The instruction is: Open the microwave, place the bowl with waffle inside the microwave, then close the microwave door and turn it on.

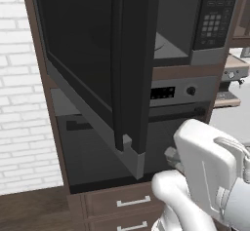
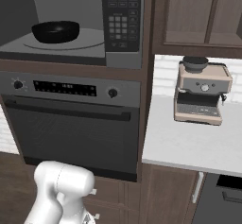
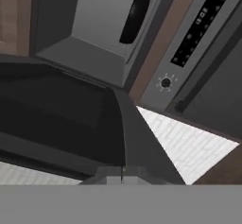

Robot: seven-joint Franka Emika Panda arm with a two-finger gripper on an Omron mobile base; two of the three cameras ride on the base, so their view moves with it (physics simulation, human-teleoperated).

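The microwave [image 2: 122,24] stands open, its keypad panel on the right of the cavity. The microwave door [image 1: 93,69] is swung far out to the left, its dark edge [image 1: 134,79] facing the left base camera. The bowl with waffle [image 2: 56,31] rests on the turntable inside the cavity and shows as a dark shape [image 3: 133,16] in the hand view. Its rim hides the waffle. A grey bit of my gripper [image 1: 171,156] peeks from behind the white arm link, just right of the door's lower corner. Its fingers show at the bottom of the hand view. The hand view looks up past the door's underside [image 3: 71,109].
The grey wall oven [image 2: 71,119] with knobs and a bar handle sits right under the microwave. Wooden drawers [image 1: 132,203] lie below it. A coffee machine [image 2: 201,93] stands on the white counter [image 2: 189,145] to the right. A white brick wall [image 1: 19,103] is at the left.
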